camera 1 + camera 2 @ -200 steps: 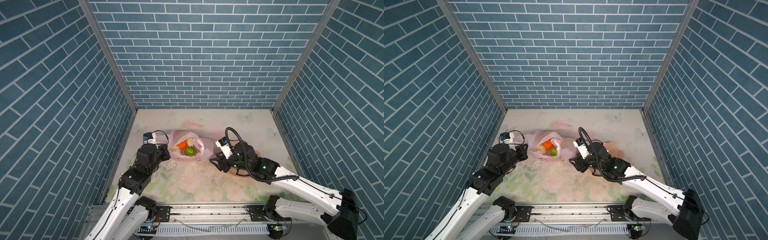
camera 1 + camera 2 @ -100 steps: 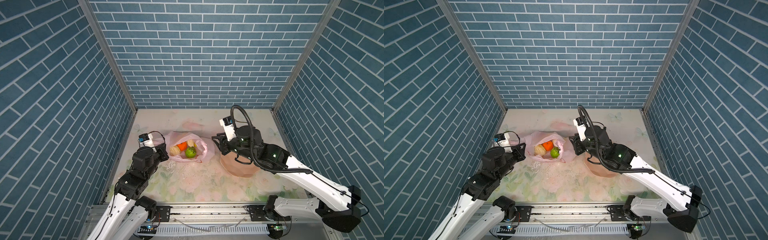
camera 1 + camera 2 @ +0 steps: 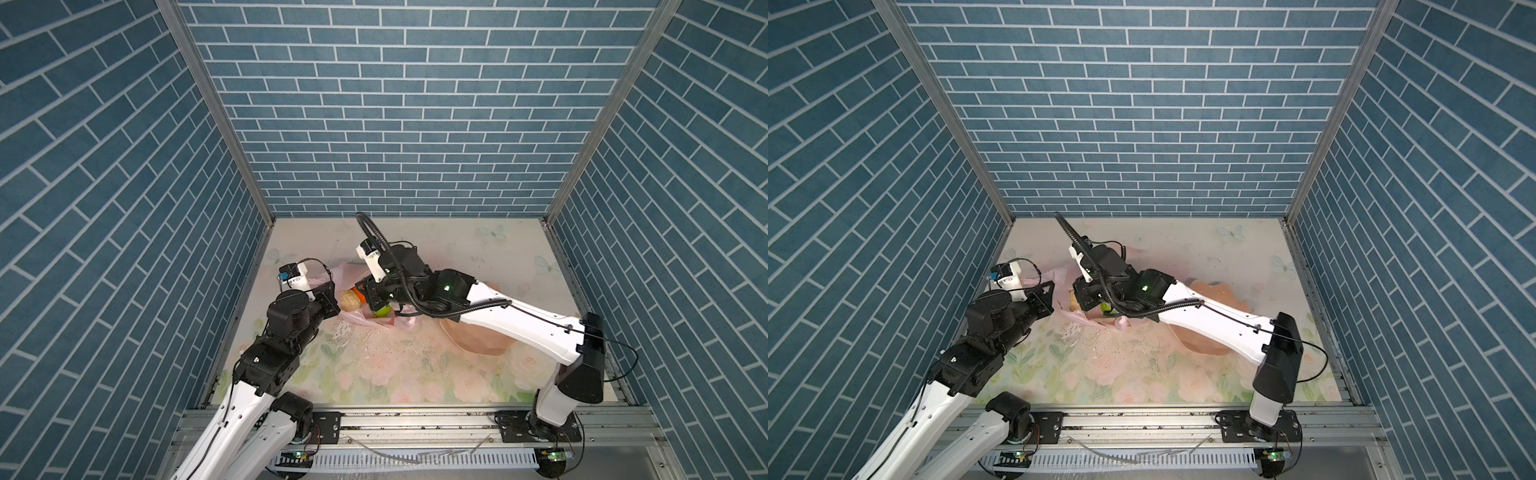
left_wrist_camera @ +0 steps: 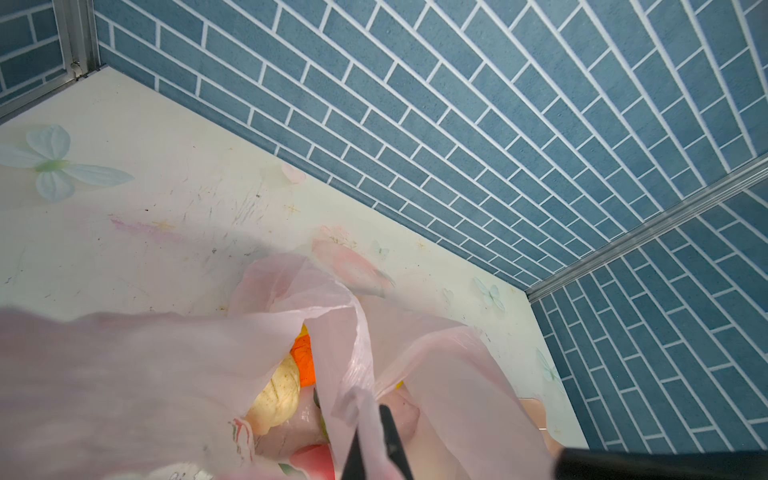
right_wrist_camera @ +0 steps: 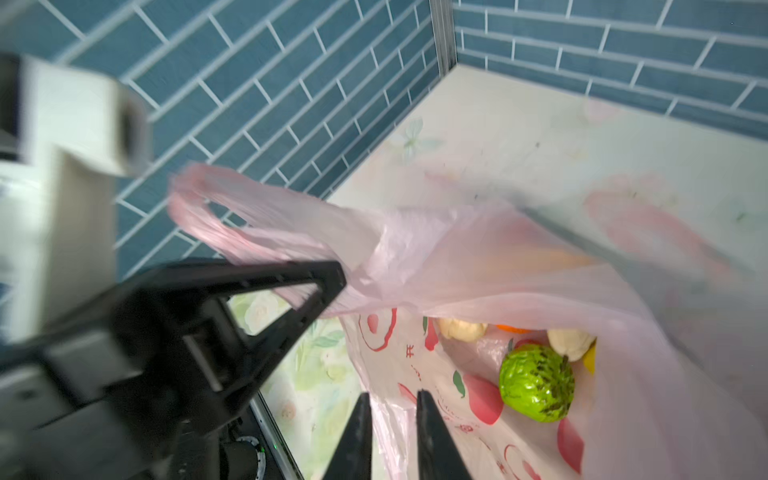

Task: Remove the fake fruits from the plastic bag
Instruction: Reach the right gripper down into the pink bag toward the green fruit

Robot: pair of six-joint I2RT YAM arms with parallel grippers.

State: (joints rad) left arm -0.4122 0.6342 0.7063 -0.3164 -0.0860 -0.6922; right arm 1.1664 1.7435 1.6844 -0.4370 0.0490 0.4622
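At the bag's mouth: the left fingers [image 4: 390, 436] are pinching one rim of the plastic bag [image 5: 457, 266] tight and holding it up, so the mouth is gaping.
Right fingers [image 5: 432, 444]: hovering at the bag's opposite rim, narrowly parted, with film lying in the gap; no firm pinch is showing.
Fruits: all lying inside the bag, namely the green ball [image 5: 537, 384], the cream lumps [image 5: 461, 328], the orange [image 5: 513, 328] and a yellow fruit [image 4: 313, 459].
Deciding relation: the green ball is sitting just past the right fingers, deeper into the bag, so the right arm is probably the nearer one.
Bowl [image 3: 482, 345]: waiting outside the bag, under the right arm.
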